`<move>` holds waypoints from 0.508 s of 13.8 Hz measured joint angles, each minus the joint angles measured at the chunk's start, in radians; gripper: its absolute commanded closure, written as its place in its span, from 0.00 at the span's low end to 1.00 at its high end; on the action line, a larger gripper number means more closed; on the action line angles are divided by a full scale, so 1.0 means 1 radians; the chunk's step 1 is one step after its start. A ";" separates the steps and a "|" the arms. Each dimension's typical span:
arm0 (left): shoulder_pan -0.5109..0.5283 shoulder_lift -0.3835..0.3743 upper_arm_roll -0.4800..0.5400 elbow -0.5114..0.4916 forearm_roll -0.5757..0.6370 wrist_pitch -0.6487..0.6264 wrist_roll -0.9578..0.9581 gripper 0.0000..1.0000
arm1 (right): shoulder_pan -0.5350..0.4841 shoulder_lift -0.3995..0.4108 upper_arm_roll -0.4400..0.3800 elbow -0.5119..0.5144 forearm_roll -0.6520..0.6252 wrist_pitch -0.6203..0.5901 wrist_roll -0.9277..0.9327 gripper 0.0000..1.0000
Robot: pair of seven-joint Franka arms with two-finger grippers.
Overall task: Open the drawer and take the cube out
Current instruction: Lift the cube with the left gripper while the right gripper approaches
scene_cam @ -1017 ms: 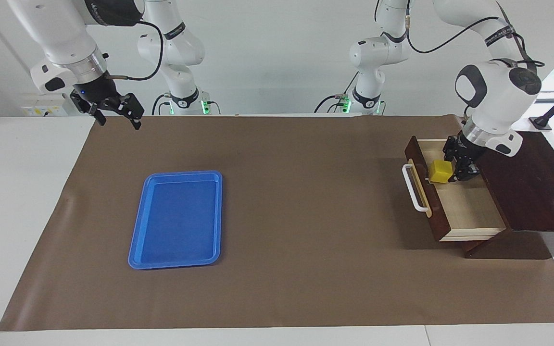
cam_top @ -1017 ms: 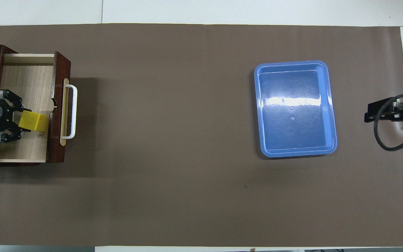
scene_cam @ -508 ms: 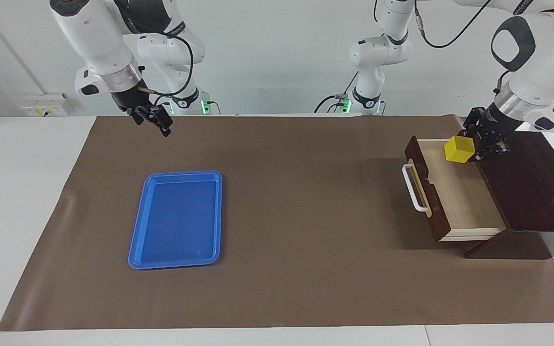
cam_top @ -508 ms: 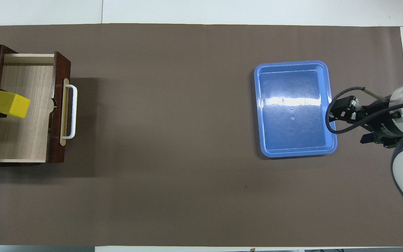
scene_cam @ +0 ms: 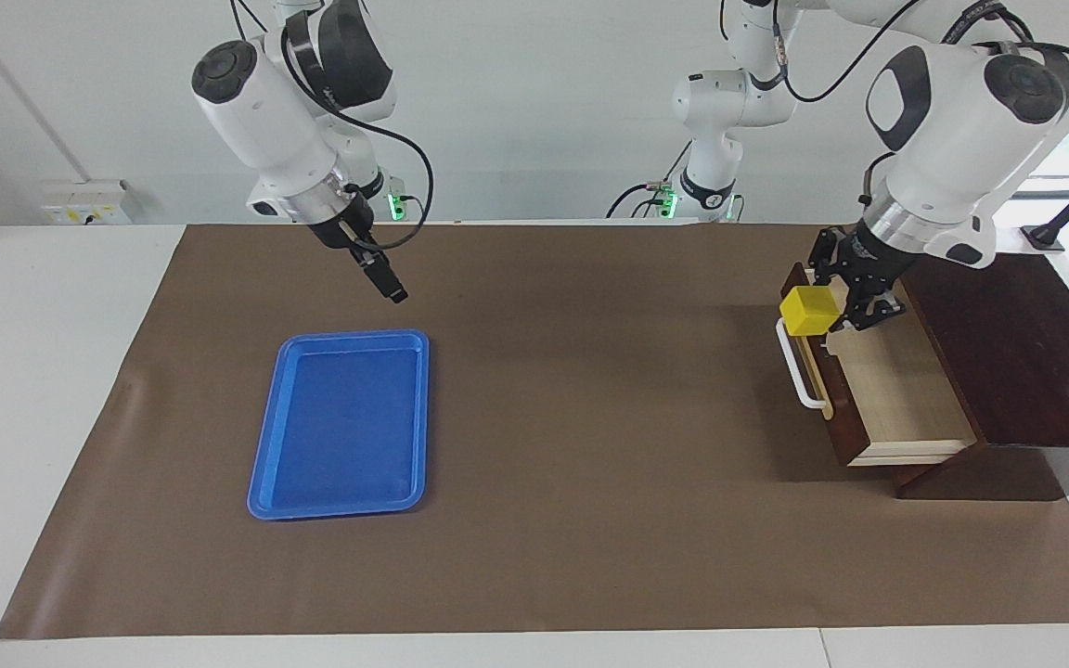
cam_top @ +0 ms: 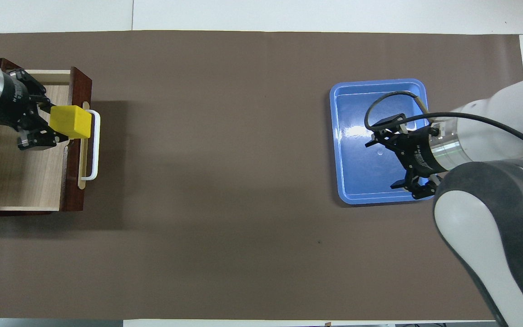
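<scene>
The yellow cube (scene_cam: pixel 804 311) (cam_top: pixel 73 122) hangs in the air over the front panel of the open drawer (scene_cam: pixel 901 394) (cam_top: pixel 25 177). My left gripper (scene_cam: pixel 827 311) (cam_top: pixel 57 123) is shut on it. The drawer is pulled out of the dark sloped box (scene_cam: pixel 1026 362), and its pale wood floor is bare. Its white bar handle (scene_cam: pixel 799 376) (cam_top: pixel 95 150) faces the middle of the table. My right gripper (scene_cam: pixel 388 283) (cam_top: pixel 393 163) hangs in the air over the blue tray, open, with nothing between its fingers.
A blue plastic tray (scene_cam: pixel 261 473) (cam_top: pixel 379 84) lies on the brown mat (scene_cam: pixel 590 417) toward the right arm's end of the table, with nothing in it. The wide stretch of mat between tray and drawer is bare.
The left gripper has lifted the cube out of the drawer and carried it over the drawer's front. The right arm has swung in from the table's end to over the tray.
</scene>
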 measured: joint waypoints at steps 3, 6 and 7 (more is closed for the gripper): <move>-0.083 -0.005 -0.002 -0.041 -0.014 0.046 -0.082 1.00 | 0.081 0.076 0.001 0.003 0.074 0.109 0.138 0.00; -0.154 -0.036 -0.002 -0.128 -0.025 0.141 -0.155 1.00 | 0.130 0.128 0.000 0.025 0.131 0.146 0.167 0.00; -0.176 -0.049 -0.003 -0.157 -0.040 0.161 -0.169 1.00 | 0.141 0.143 0.000 0.035 0.147 0.153 0.172 0.00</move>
